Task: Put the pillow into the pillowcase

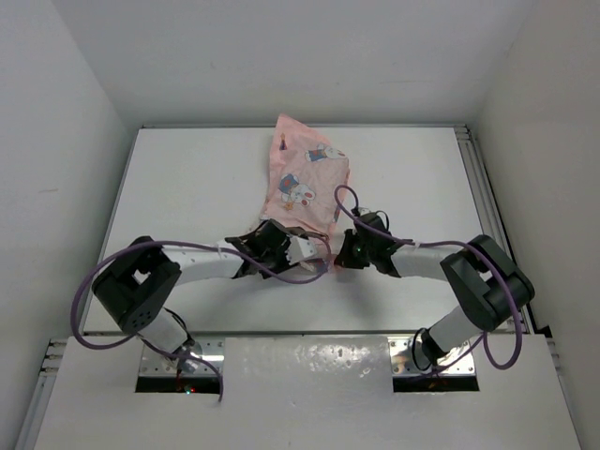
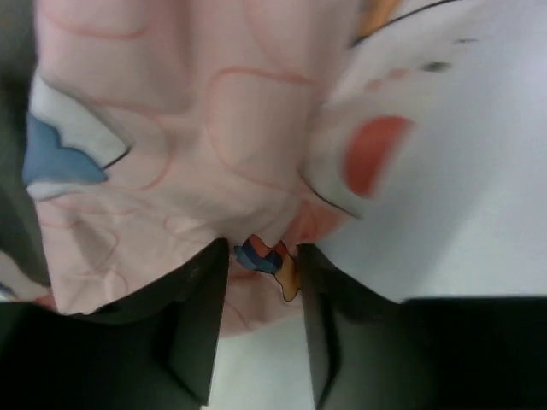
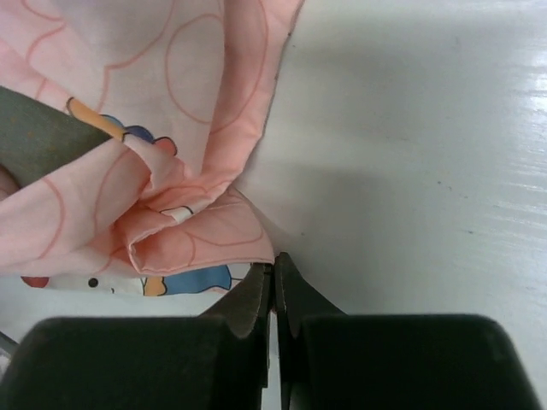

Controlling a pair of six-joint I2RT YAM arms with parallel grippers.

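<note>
white walls (image 1: 75, 94) box in a white desk (image 1: 187, 187), and we're right over the action. left arm (image 1: 187, 262) and right arm (image 1: 431, 255), both black with pale sleeves, reach inward and meet at the middle of the desk. beyond them lies the thin pink pillowcase (image 1: 305, 183) printed with cartoon rabbits, rumpled, running from the wrists toward the far edge. the flat olive-grey pillow (image 3: 34, 128) shows only as a dull patch at the left of the right wrist view, pink cloth folded over and around it; overhead it cannot be made out. down at the near hem now: the left fingers (image 2: 201, 316) stand a little apart, closing on the pillowcase but not yet gripping it. the right fingers (image 3: 248, 303) are pressed together, the hem's corner right at their tips; whether any cloth is caught, cannot tell.
</note>
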